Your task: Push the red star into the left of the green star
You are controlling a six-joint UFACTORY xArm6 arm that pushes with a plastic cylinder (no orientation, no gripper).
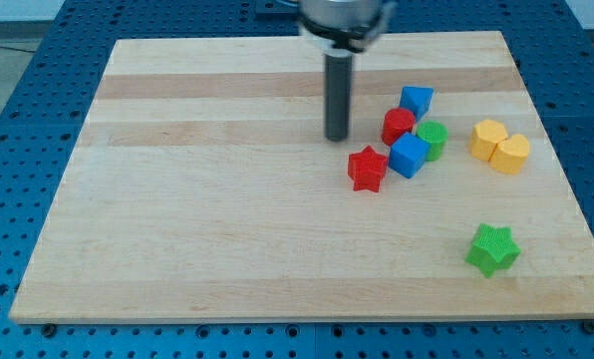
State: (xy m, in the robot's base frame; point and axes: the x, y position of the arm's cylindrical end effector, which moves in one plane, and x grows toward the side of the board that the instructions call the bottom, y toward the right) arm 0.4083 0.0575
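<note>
Sitting on the wooden board a little right of centre, red star, just beside the blue cube on its right, possibly touching it. Well apart toward the view's lower right, green star, alone near the board's bottom edge. Packed behind the blue cube: a red cylinder, a green cylinder and a second blue block; farther right, two yellow blocks side by side. No gripper on this rig, so nothing to open or close; only a dark rod, with my tip resting on the board up and to the left of the red star, near but not touching it. Judging by looks: a small, rigid, light block, likely to slide easily on smooth wood and to spin if pushed off centre, since the star's points give an uneven face. No taking hold possible; best contact probably on the upper-left side, in a notch between two points, pressing through the middle toward the lower right. Present tip position already roughly on that side. Risks: dragging the blue cube along, or the star rotating off line and drifting past the green star's left side.
</note>
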